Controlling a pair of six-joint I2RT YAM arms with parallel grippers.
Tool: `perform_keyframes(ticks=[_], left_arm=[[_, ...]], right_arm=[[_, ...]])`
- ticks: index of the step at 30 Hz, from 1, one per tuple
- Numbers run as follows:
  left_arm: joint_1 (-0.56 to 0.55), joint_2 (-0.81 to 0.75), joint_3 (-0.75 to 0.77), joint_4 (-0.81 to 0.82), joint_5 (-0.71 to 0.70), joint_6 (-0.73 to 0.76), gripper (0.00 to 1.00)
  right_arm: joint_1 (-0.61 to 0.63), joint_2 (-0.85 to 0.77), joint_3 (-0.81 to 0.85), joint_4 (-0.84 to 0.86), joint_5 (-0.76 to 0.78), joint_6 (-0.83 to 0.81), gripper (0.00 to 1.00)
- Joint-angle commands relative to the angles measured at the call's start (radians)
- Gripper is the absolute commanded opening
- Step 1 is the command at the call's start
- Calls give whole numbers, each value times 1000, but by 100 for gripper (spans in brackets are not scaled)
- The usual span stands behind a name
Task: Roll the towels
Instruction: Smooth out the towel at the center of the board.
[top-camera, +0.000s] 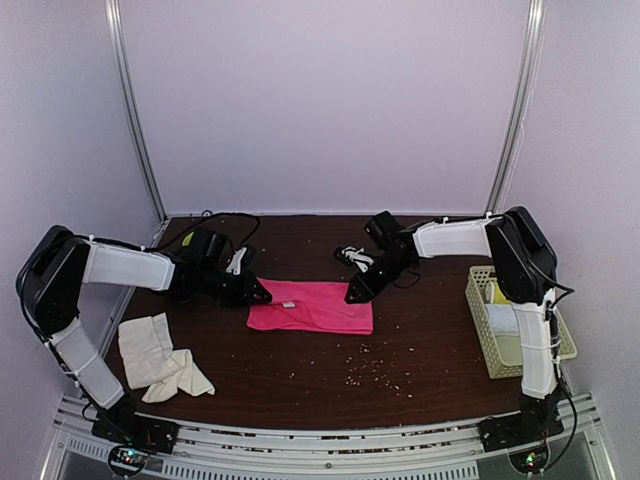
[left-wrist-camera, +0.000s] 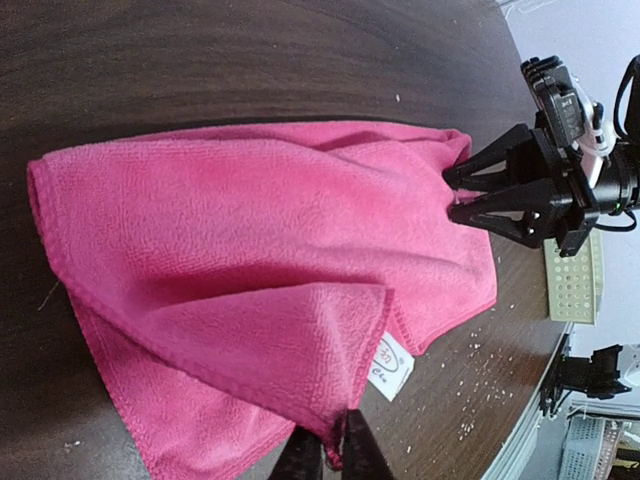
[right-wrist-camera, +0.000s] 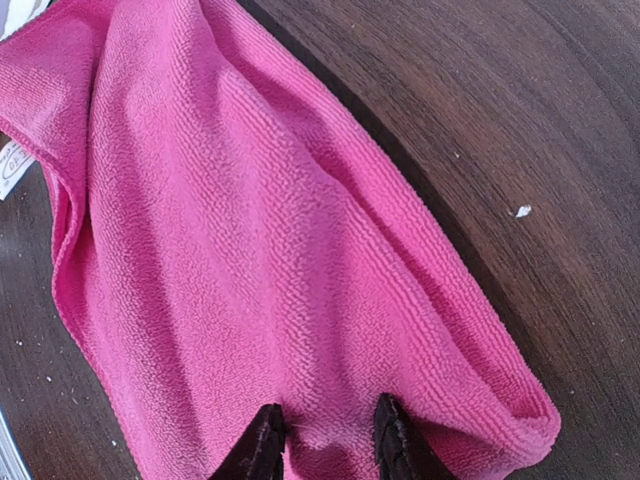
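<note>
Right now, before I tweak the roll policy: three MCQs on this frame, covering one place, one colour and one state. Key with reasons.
1. Where is the cream towel?
A) far-right corner
B) near left of the table
C) dead centre

2. What colour is the towel between the left gripper and the right gripper?
A) pink
B) blue
C) cream

3. What state is the pink towel in?
A) rolled into a tight cylinder
B) hanging off the table edge
C) lying folded, not rolled

Key:
1 B: in the top view it lies crumpled beside the left arm.
2 A: both wrist views show pink cloth at the fingers.
3 C: the top view shows a flat folded shape, and the left wrist view shows a corner folded over.
</note>
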Motion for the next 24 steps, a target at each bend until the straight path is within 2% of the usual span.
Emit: perform_keyframes(ticks=[1, 7, 12, 16, 20, 22, 24], left_arm=[[21, -36, 57, -202, -2, 51, 8], [55, -43, 67, -383, -16, 128, 3], [91, -31, 37, -419, -39, 162, 1], [102, -10, 61, -449, -108, 188, 19], [102, -78, 107, -544, -202, 218, 32], [102, -121, 129, -587, -251, 230, 34], [100, -158, 142, -558, -239, 230, 36]], right_arm=[[-1, 50, -31, -15, 9, -2, 34], [-2, 29, -40, -15, 21, 1, 34], [-3, 20, -44, -17, 61, 28, 34], [-3, -34, -32, -53, 17, 33, 34], [-18, -155, -13, -57, 12, 35, 36], [-24, -192, -10, -34, 38, 37, 37], [-24, -182, 16, -32, 84, 9, 38]])
